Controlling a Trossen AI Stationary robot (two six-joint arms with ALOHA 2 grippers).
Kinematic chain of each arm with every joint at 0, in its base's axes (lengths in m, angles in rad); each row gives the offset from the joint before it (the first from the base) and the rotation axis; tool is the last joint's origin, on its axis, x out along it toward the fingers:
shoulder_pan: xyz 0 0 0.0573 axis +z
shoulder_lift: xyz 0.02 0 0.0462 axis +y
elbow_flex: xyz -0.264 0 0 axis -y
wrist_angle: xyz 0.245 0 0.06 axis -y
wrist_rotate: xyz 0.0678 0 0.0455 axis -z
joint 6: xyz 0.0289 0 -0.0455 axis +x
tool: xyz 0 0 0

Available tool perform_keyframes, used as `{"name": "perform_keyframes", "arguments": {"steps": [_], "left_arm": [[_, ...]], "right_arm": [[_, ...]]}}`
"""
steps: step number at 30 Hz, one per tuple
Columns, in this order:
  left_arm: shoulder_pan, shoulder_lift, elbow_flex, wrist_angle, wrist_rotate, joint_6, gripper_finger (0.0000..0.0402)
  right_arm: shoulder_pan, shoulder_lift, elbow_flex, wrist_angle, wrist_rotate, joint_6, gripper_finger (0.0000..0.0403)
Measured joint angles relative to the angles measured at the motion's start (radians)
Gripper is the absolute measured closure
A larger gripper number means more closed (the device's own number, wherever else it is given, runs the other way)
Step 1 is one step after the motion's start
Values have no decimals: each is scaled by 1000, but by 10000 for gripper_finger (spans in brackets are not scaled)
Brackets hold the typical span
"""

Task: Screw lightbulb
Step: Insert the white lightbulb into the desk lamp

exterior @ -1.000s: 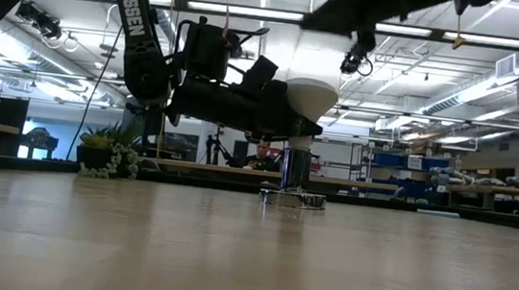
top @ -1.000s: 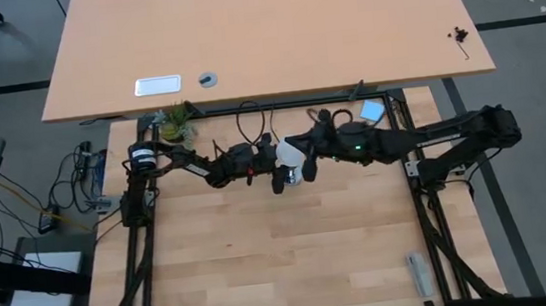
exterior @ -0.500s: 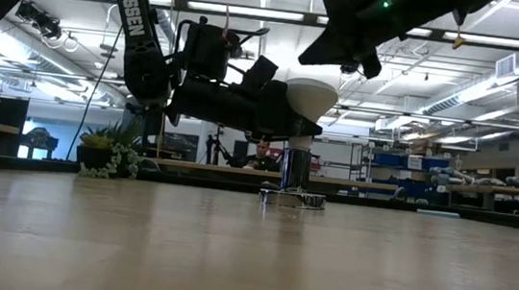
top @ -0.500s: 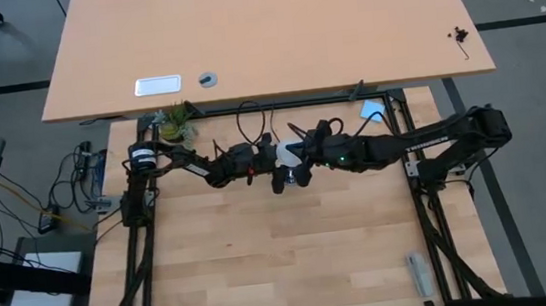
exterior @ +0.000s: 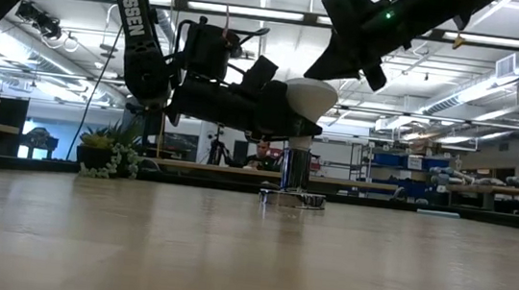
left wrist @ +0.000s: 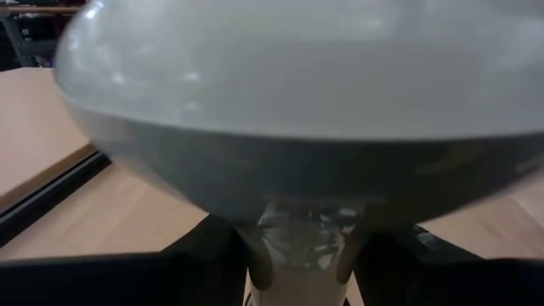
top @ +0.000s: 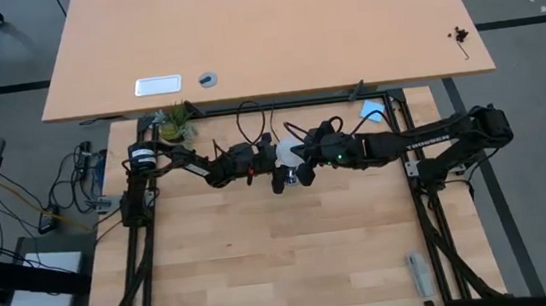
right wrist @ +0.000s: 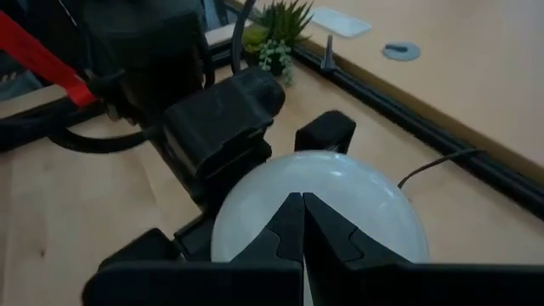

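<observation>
Standing upright, globe up, the lightbulb (exterior: 309,100) sits in the socket (exterior: 292,198), pinched by the left gripper (exterior: 277,113), the right gripper (right wrist: 302,223) pressed together above.

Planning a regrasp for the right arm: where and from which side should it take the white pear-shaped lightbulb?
Probably the round white globe of the lightbulb, from straight above. It stands upright, silvery screw base down in the round silver socket. The left tool already clamps the neck from the side, so only the dome is free. The right tool is shut over it; open first.
</observation>
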Motion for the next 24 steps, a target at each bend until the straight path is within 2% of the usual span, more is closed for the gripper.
{"name": "perform_keyframes", "arguments": {"steps": [12,17,24], "left_arm": [[1,-1,-1,-8,-3,16,237],[1,-2,-2,-19,-4,14,235],[0,3,-1,-44,-12,15,212]], "right_arm": [[-42,25,3,18,-85,4,394],[-47,45,5,34,-84,3,394],[-47,33,4,34,-101,-5,394]]}}
